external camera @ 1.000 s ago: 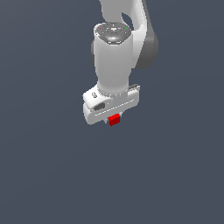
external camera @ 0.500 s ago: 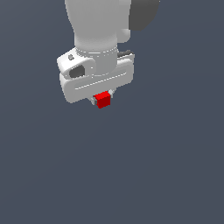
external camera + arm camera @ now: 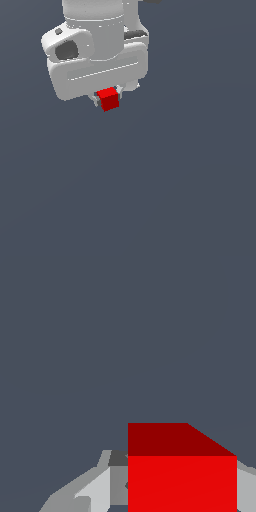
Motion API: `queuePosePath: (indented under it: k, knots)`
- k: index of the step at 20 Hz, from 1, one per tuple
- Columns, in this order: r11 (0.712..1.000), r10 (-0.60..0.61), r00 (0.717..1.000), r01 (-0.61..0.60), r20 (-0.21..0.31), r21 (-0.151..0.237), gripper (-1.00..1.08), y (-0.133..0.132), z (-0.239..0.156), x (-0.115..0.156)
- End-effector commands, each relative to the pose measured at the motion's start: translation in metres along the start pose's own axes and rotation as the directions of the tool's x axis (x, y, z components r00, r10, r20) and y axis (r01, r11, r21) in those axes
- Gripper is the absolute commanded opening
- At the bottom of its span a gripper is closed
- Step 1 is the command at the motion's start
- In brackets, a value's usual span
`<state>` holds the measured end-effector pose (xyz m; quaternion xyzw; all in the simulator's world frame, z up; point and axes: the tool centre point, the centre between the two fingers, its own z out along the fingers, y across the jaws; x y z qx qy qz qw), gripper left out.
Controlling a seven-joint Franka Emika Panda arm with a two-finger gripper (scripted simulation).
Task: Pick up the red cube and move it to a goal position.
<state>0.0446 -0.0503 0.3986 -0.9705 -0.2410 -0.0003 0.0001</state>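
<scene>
A small bright-red cube [image 3: 108, 99] hangs just under the big white hand of my arm, in the upper part of the exterior view. My gripper [image 3: 107, 98] is shut on the red cube, with only the tips of its fingers showing on either side. In the wrist view the red cube [image 3: 181, 476] fills the space between the grey-white fingers [image 3: 92, 490], and the gripper [image 3: 175, 483] holds it well off the floor. Most of the fingers are hidden behind the hand and the cube.
A plain dark grey-blue floor [image 3: 150, 190] lies all around, with no other objects or edges showing in either view.
The hand with the red cube in it has risen and come toward the exterior camera, drifting to that view's left. It looks much larger now. The grip has not changed.
</scene>
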Motion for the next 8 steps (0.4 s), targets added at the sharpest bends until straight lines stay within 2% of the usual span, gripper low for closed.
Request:
queuePosePath:
  k: [1, 8]
  knots:
    - [1.0, 0.0, 1.0, 0.0, 0.001, 0.0, -1.0, 0.0017, -0.0055, -0.0005]
    - [1.0, 0.0, 1.0, 0.0, 0.001, 0.0, -1.0, 0.0021, -0.0051, 0.0003]
